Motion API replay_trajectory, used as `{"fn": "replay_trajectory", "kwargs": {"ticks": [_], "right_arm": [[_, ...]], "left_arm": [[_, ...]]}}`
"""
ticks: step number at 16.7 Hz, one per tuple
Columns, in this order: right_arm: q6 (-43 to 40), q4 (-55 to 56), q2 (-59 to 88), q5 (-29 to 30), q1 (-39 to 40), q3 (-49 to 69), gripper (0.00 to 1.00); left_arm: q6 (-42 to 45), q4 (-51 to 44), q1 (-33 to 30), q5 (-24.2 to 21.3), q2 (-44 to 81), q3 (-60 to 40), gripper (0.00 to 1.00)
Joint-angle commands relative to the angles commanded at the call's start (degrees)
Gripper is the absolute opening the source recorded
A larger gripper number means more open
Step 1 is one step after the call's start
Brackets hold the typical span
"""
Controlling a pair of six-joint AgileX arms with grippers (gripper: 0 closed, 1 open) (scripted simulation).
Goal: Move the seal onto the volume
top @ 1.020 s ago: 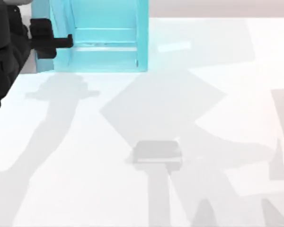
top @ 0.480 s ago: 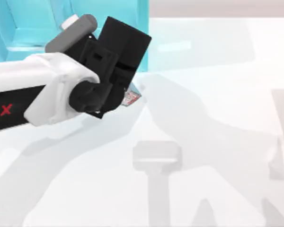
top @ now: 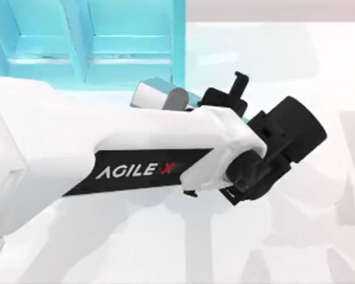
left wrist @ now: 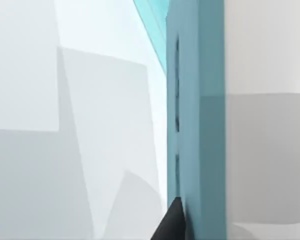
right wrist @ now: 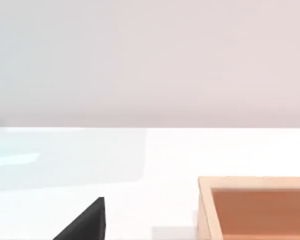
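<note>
The white desk point(top: 319, 236) was the largest thing, and over it the left arm point(top: 106, 154) stretched from 9 o'clock towards 3 o'clock, covering the middle. The teal shelf unit point(top: 130, 44) stood at 11 o'clock. A darker teal-blue slab point(left wrist: 210, 150), which I judged to be the volume, lay right beside the left pincer point(left wrist: 172, 225); whether they touched, and whether that pincer was released or clenched, could not be told. A wooden tray point(right wrist: 205, 205) sat near the right pincer point(right wrist: 85, 222), parked at the 3 o'clock side, its state equally unclear. Where the seal stood could not be told. To do the step well, the left arm should carry the volume over the open desk first, set it down flat, and keep clear of the shelf.
</note>
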State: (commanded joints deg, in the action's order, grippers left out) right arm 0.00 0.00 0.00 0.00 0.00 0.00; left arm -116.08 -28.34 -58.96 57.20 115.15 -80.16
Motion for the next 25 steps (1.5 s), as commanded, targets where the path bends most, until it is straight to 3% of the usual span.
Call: {"fn": "replay_trajectory", "kwargs": {"ticks": [5, 10, 25], "right_arm": [[0.0, 0.0, 0.0, 0.0, 0.0, 0.0, 1.0], [0.0, 0.0, 0.0, 0.0, 0.0, 0.0, 1.0], [0.0, 0.0, 0.0, 0.0, 0.0, 0.0, 1.0]], "left_arm": [[-27.0, -7.8, -8.1, 10.3, 9.5, -9.3, 0.0], [-42.9, -12.2, -12.6, 16.9, 15.2, -15.3, 0.0], [-48.1, -16.0, -14.0, 18.2, 16.6, -17.4, 0.0]]}}
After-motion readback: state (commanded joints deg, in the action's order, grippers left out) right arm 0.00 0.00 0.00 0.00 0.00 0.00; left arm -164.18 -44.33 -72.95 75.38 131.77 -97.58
